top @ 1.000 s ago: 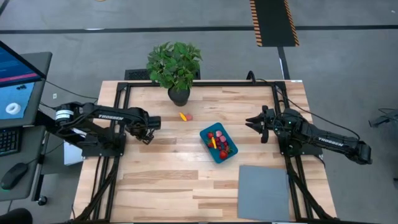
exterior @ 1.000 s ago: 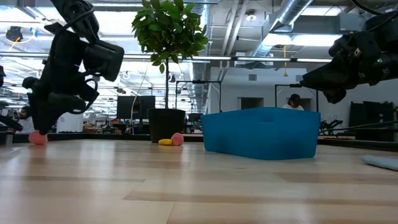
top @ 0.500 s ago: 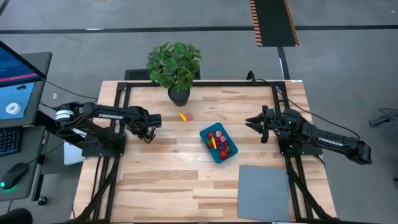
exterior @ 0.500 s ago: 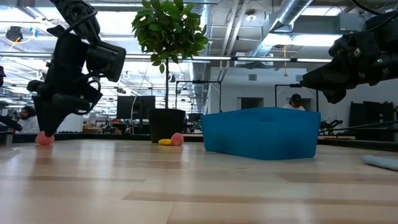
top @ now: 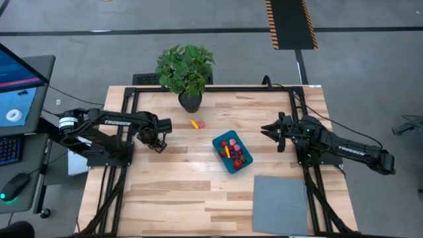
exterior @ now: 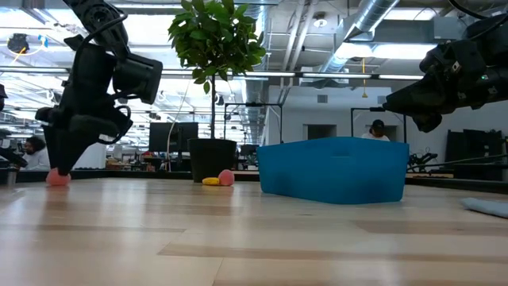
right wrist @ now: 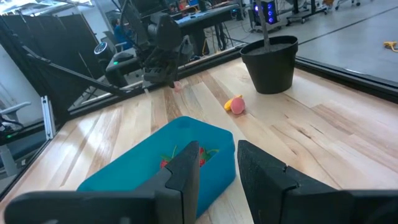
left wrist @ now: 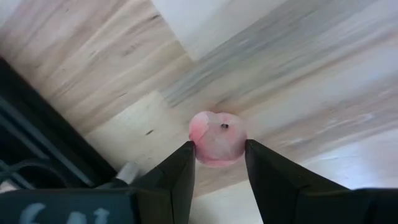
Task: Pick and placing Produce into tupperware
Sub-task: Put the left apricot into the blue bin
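Left gripper point(left wrist: 219, 163) around pink produce piece point(left wrist: 217, 137)

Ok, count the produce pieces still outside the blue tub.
3. A pink piece sits between the left gripper's fingers on the table; a yellow piece and a pink one lie beside the plant pot. More may be hidden.

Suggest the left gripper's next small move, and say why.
Probably lift straight up. The left gripper is shut on a pink piece that sits at table level, apart from the tub. Raising it first would clear the wood before carrying it toward the tub.
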Action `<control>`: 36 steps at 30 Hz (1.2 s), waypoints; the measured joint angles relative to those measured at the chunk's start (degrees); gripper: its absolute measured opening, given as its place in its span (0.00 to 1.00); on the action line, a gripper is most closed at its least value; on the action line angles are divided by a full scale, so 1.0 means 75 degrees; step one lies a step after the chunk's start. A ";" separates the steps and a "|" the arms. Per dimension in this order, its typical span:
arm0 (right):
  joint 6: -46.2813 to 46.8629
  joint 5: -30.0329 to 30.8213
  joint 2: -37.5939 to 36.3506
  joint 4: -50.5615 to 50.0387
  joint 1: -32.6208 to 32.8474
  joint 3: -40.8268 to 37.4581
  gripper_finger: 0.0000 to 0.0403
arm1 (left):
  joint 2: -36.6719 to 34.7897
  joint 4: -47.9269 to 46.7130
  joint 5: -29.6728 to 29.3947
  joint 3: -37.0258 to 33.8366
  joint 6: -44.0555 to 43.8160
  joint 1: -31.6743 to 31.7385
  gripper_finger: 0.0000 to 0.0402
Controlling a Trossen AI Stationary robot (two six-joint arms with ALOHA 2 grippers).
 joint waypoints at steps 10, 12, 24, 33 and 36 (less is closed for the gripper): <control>0.0002 0.0000 0.0000 -0.0002 0.0000 -0.0002 0.33 | -0.0015 0.0628 0.0799 0.0018 0.0124 -0.0191 0.28; 0.0001 0.0000 0.0000 0.0000 -0.0001 -0.0001 0.33 | -0.0017 0.0770 0.0947 0.0023 0.0160 -0.0297 0.24; 0.0000 0.0000 0.0000 0.0000 0.0000 -0.0003 0.33 | -0.0523 0.1364 0.0802 0.0277 0.0259 -0.0533 0.20; 0.0003 0.0000 0.0000 0.0000 -0.0003 -0.0003 0.33 | -0.2054 0.3446 0.0707 0.0498 0.0105 -0.1143 0.20; 0.0000 0.0000 0.0000 0.0000 0.0000 -0.0002 0.33 | -0.2653 0.4104 0.0307 0.0498 -0.0219 -0.1534 0.20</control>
